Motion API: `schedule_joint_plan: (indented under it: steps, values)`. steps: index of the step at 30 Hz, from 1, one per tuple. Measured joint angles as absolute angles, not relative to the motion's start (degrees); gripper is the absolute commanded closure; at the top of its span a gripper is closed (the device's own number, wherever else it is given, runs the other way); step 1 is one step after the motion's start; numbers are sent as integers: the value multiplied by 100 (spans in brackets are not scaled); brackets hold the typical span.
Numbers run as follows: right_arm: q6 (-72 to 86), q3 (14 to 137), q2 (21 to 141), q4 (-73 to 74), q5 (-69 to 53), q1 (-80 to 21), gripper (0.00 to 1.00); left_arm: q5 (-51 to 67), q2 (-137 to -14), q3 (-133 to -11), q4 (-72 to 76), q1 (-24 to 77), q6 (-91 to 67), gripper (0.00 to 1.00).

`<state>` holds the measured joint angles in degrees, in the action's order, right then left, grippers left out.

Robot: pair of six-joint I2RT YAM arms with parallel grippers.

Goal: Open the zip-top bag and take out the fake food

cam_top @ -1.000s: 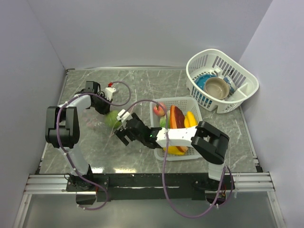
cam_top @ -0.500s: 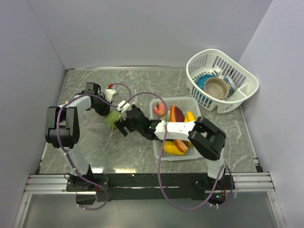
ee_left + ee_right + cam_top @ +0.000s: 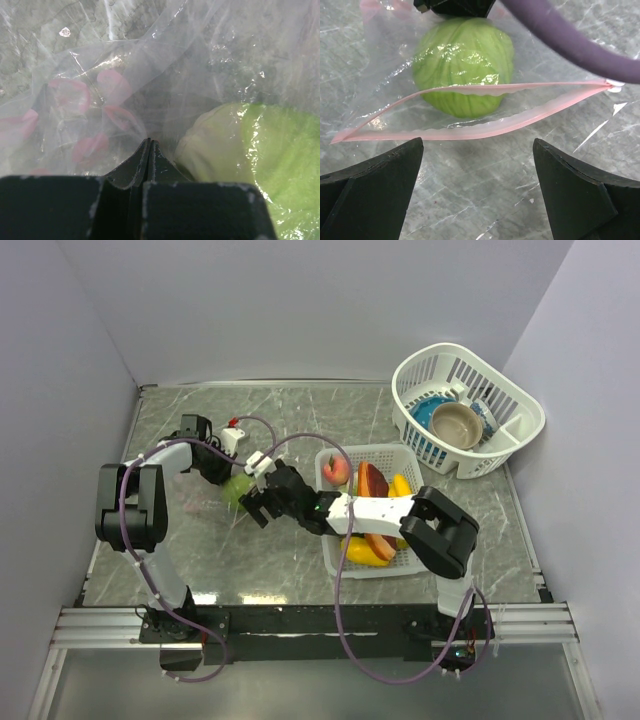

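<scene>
Marble tabletop (image 3: pixel 300 410), lettuce (image 3: pixel 465 65) inside open zip-top bag (image 3: pixel 470 134), left hand (image 3: pixel 149 150) tight on it, right hand (image 3: pixel 476 150) wide.

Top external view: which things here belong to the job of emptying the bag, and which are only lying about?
Belong to the job: zip-top bag, lettuce inside it, left gripper pinching the bag, right gripper open at its mouth.
Lying about: white basket with a blue bowl and a tan bowl; peach, slice and banana in the white tray.
</scene>
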<state>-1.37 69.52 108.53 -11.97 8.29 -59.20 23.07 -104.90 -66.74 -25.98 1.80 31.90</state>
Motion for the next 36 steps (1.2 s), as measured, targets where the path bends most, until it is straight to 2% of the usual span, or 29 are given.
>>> schedule_joint_plan:
  steps: [15,36]
  values:
    - [-143,7896,11268,-1063,753,-5808,3,2300,-10490,-6674,-2598,180,3190,98]
    - [-49,7358,11297,-1076,698,-5806,3,2265,-10490,-6674,-2602,183,3190,98]
